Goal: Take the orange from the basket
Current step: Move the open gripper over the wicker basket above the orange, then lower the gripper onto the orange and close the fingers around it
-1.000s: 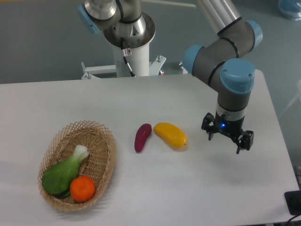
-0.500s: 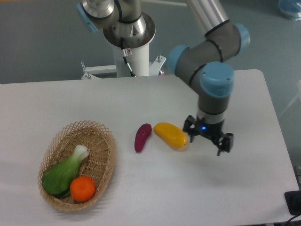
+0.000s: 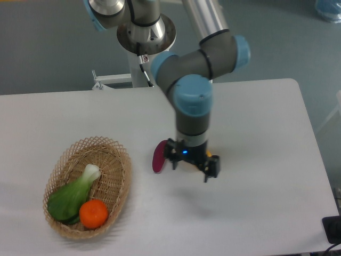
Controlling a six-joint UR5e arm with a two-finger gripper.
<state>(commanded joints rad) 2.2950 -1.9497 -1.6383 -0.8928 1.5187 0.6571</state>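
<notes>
Orange sits in the basket beside the bok choy. We see the end effector well right of the basket, fingers apart, empty.

I see bright, even overhead light on the white matte surface, a faint soft shadow under the black two-finger gripper, soft focus.

Robotics lab, industrial arm on pedestal mount, plain white table, grey floor

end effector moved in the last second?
Yes. The end effector has shifted left across the table, toward the basket, and now hangs over the yellow fruit beside the purple vegetable.
</notes>
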